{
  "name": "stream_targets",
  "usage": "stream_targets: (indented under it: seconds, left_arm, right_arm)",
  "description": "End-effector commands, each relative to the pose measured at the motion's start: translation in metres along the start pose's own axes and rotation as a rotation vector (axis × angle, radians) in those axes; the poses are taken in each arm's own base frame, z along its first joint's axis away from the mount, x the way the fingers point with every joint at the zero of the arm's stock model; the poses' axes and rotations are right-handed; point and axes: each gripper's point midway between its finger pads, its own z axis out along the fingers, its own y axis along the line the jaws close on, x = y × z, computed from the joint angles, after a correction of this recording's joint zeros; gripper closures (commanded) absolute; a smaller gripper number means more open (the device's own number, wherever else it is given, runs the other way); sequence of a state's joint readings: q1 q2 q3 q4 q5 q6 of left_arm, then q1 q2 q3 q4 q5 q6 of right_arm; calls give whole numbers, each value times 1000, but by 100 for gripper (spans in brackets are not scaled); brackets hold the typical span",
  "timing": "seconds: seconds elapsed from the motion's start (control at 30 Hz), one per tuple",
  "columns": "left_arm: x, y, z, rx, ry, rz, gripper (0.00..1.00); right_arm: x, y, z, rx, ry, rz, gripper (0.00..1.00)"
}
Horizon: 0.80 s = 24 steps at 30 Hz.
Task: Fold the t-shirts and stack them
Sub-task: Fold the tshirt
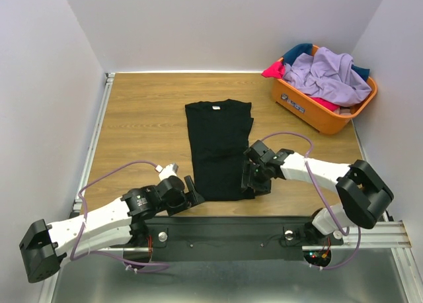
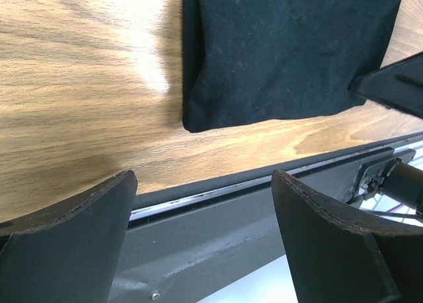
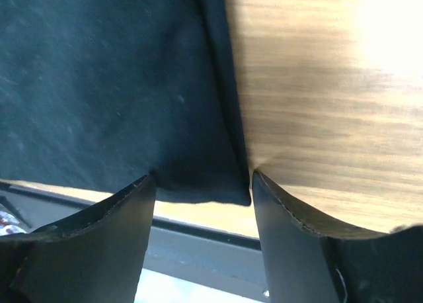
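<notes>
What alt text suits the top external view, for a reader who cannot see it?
A black t-shirt, folded into a long strip, lies flat on a wooden table. Two robot arms reach in, the left gripper and the right gripper at its near corners. An orange basket of colourful shirts stands far right.

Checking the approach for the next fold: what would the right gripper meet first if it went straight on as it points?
Probably the near corner of the black t-shirt, framed by the open right gripper; depth is hard to judge.
</notes>
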<state>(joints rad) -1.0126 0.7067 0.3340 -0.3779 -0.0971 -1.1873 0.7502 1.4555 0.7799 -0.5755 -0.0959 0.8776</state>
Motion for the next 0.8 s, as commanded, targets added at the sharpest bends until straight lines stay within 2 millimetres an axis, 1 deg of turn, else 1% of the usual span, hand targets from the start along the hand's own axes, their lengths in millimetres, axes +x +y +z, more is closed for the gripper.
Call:
stream_targets:
  seconds: [0.0,0.13,0.17,0.23,0.27,0.3,0.4,0.5,0.53,0.63,0.7,0.77]
  left_arm:
    - [-5,-10,-1,30,-18,4,5]
    - [-7,-11,-1,28,-24,6,5]
    - [-7,-13,-1,33,-26,6,5]
    - [-6,-15,1,46,-22,5,5]
    - [-5,-15,2,47,-18,10,5]
    - [-5,-16,2,53,-16,12,5]
    - [-4,-20,5,57,-10,23,5]
    - [-3,-18,9,38,0,29,5]
    - [-2,-17,10,32,2,28,5]
    - [-3,-11,12,-10,-3,24,6]
    - [-5,-3,13,-53,-18,-1,6]
    - [-7,-4,12,-49,-31,-23,8]
  right_arm:
    - [-1,-6,1,12,-49,33,34]
    - [8,-13,2,17,-30,40,36]
    - [12,-18,3,27,-24,49,36]
    - [14,-22,4,32,-25,51,37]
    - [14,-23,4,36,-27,49,40]
    - [14,-23,5,37,-26,45,40]
    - [15,-25,8,50,-20,38,51]
    - [17,-27,10,59,-9,31,60]
    - [17,-27,11,60,-10,33,66]
    - [16,-28,10,60,-13,30,76]
    - [16,-28,10,60,-13,25,76]
    - [16,-27,10,58,-10,20,76]
